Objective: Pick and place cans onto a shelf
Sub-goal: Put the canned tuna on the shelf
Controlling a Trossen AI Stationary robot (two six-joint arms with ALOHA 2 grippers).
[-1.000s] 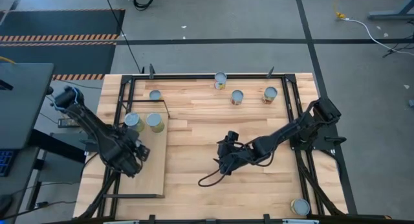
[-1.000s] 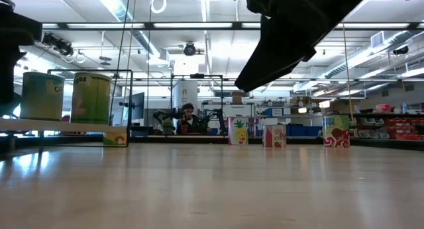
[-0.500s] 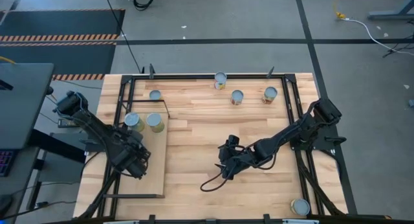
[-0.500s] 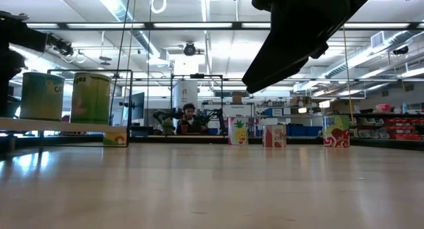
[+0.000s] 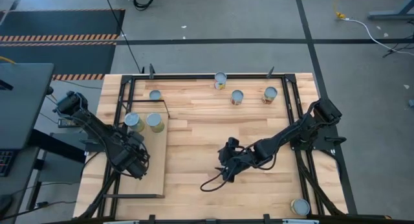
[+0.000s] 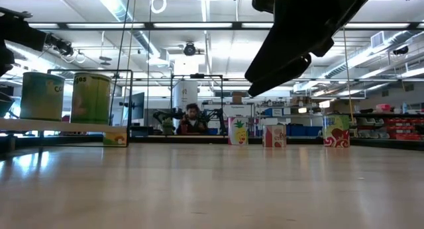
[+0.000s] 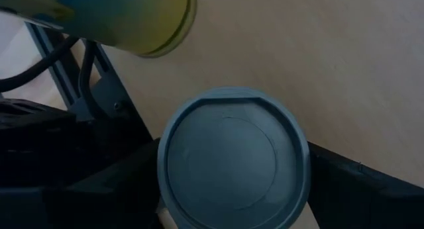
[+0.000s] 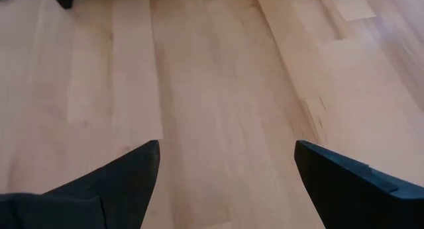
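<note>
Two cans (image 5: 134, 121) (image 5: 154, 122) are standing side by side at the far end of the shelf (image 5: 153, 175), the pale board lying along the table's (image 5: 207, 140) left side. A third grey-topped can (image 7: 232, 157) is sitting between the left tool's (image 5: 134, 160) parted fingers; whether they are touching it is unclear. Four more cans (image 5: 220, 80) are standing near the far edge, one (image 5: 300, 206) at the near right corner. The right tool (image 5: 228, 160) is hanging open over mid-table.

A robotics lab: ceiling strip lights (image 6: 126, 20), storage shelving (image 6: 397, 126), a seated person (image 6: 192, 120), floor cables (image 5: 362, 23).
</note>
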